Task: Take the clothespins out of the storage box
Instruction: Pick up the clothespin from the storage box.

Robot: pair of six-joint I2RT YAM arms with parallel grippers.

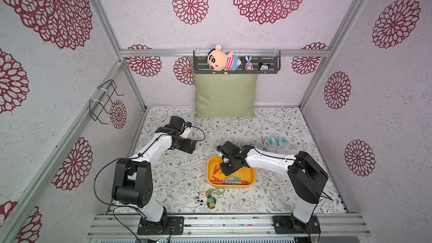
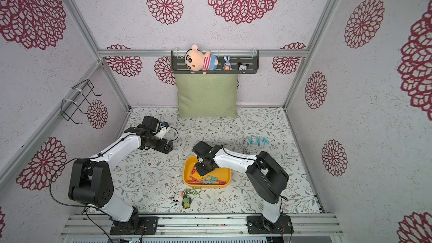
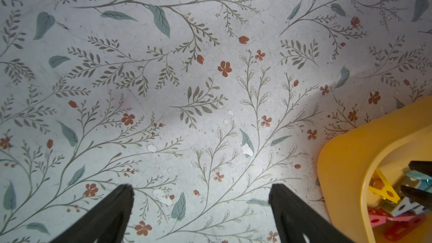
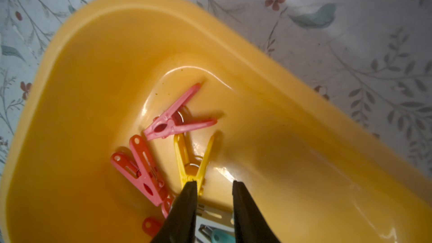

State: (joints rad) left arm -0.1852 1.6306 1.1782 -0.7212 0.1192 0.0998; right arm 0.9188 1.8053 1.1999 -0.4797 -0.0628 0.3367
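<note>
Item: one yellow storage box (image 1: 248, 172), shallow, set on the floral bench (image 1: 177, 178) near its middle. Contents: clothespins (image 1: 225, 180) in red, pink, yellow, grey and teal, heaped mostly along the side of the box nearest the arm bases. In the right wrist view a pink clothespin (image 4: 177, 122), a red clothespin (image 4: 140, 171) and a yellow clothespin (image 4: 192, 160) are seen lying on the box floor. Outside the box: a short row of teal clothespins (image 1: 277, 140), laid on the bench well apart from it, toward the far right. The right gripper (image 4: 214, 183) is lowered into the box with its jaws partly apart. Nothing is seen clamped between them, and one fingertip is met by the nose of the yellow clothespin. The left gripper (image 3: 201, 190) is held wide apart over bare bench near the box, with nothing held. One plush keychain (image 1: 207, 199) is laid on the bench just in front of the box.
</note>
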